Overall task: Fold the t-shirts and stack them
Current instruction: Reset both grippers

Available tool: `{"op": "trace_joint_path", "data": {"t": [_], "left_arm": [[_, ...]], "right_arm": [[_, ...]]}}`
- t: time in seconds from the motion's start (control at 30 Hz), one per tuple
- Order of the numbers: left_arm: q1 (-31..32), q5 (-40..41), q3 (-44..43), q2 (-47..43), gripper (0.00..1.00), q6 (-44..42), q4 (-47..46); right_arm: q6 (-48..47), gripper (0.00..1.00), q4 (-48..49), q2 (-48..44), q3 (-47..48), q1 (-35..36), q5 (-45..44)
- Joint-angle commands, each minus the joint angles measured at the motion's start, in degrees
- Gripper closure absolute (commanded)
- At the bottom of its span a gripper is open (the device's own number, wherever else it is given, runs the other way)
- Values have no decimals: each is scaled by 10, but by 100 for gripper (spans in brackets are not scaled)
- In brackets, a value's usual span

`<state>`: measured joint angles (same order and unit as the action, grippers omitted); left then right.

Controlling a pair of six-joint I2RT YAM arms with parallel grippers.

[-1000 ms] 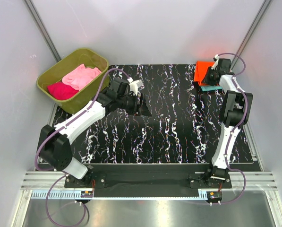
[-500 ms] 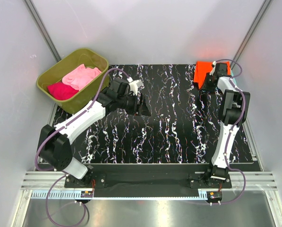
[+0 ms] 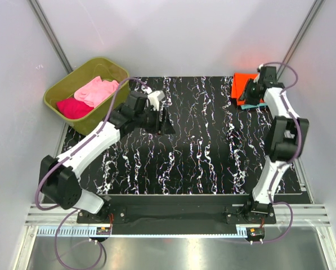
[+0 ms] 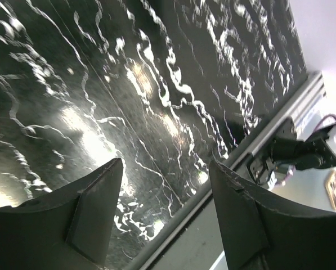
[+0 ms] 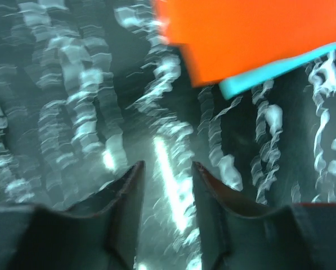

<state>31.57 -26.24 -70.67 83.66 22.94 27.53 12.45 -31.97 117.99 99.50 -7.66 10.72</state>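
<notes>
the likeliest slip from here is at the olive-green tub [image 3: 54,90]: the light pink t-shirt [image 3: 97,90] and the magenta t-shirt [image 3: 73,107] lie bunched against each other inside it, so a grab that goes too deep could lift both at once, or catch the tub's wall and shove the tub along the bench [image 3: 213,152]. a second risk sits across the bench from the tub, well apart from it, where the orange t-shirt [image 5: 252,34] lies folded on the teal t-shirt [image 5: 280,70]; a strip of teal shows past the orange edge, so the pile looks slightly offset. the right fingers [image 5: 122,219] are close to that edge, and a sideways sweep could snag a corner and undo the fold. they stand partly open with only bench visible between them, holding nothing; the pile lies just ahead of their tips, not between them, and no contact shows in the blurred wrist view. the left fingers [image 4: 94,214] are spread wide and empty, over bare bench just beside the tub on the side that faces the pile. the two shirts in the tub are near them but not within their gap, so half the job appears to be left.
</notes>
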Motion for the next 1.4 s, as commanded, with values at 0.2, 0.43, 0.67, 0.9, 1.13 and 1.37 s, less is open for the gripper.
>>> {"op": "trace_joint_path", "data": {"t": [0.2, 0.43, 0.67, 0.9, 1.13, 1.37], "left_arm": [[-16, 44, -10, -167, 31, -23, -18], [-17, 29, 68, -261, 1, 12, -17], [-17, 58, 122, -305, 1, 22, -19], [-18, 73, 129, -322, 1, 22, -29], [-18, 80, 133, -343, 1, 19, -34], [-18, 81, 140, -356, 1, 21, -48]], "right_arm": [[140, 0, -30, -447, -250, 195, -12], [205, 0, -32, -672, -396, 219, 67], [229, 0, -35, -788, -481, 219, 49], [241, 0, -54, -767, -462, 219, 43], [244, 0, -54, -791, -467, 219, 30], [242, 0, -54, -798, -469, 219, 29]]}}
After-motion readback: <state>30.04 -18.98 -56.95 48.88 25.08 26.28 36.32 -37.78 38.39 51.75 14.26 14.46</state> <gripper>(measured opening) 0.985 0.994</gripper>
